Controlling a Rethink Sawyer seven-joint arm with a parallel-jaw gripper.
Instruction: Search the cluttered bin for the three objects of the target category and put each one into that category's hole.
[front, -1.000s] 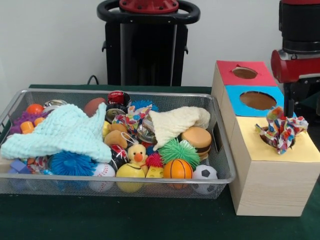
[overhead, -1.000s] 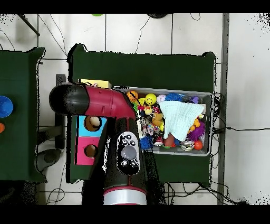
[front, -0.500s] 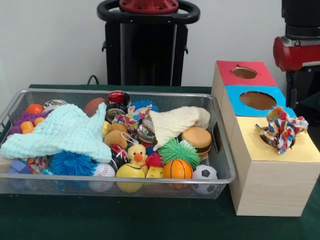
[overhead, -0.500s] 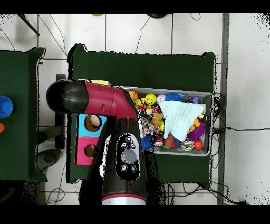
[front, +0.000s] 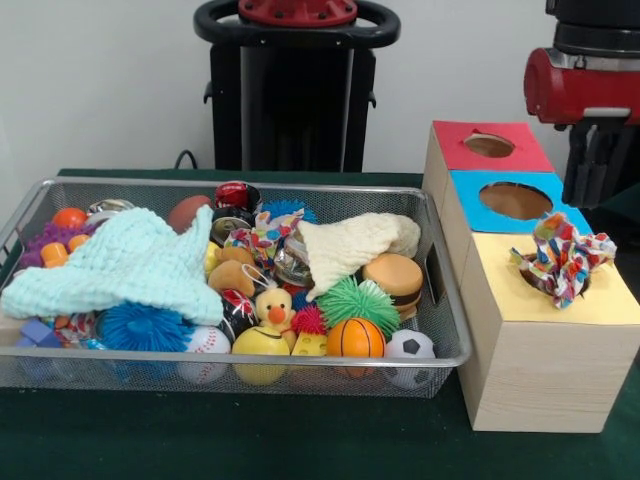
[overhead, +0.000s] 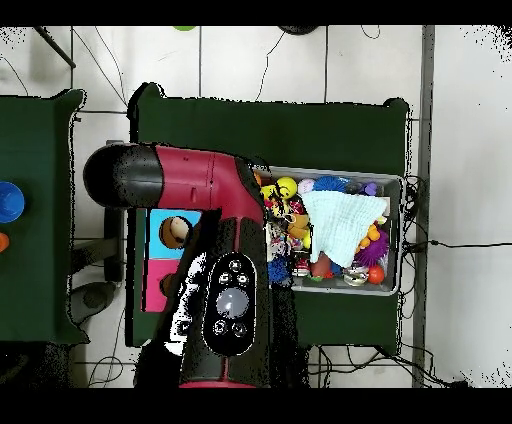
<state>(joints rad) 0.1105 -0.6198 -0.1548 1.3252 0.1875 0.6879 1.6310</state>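
One multicolour patchwork cloth (front: 562, 258) bunched in yellow-topped wooden box (front: 545, 345). Cream knitted cloth (front: 350, 245) waiting in wire mesh bin (front: 300, 365), at 8 o'clock from red and black arm (front: 585, 85), long axis 9-to-3. Pincer nearly closed.

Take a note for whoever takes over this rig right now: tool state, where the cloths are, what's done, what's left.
Tool: up beside the blue box, over none of the bin; nearly shut.
Done: one patterned cloth sits bunched in the yellow box hole, sticking out of it.
In the bin: light blue knit cloth at the left, cream cloth at the right, a small patterned scrap between them.
Left: if cloth is the category, probably two more go into the yellow hole. The red and blue holes show nothing in them.
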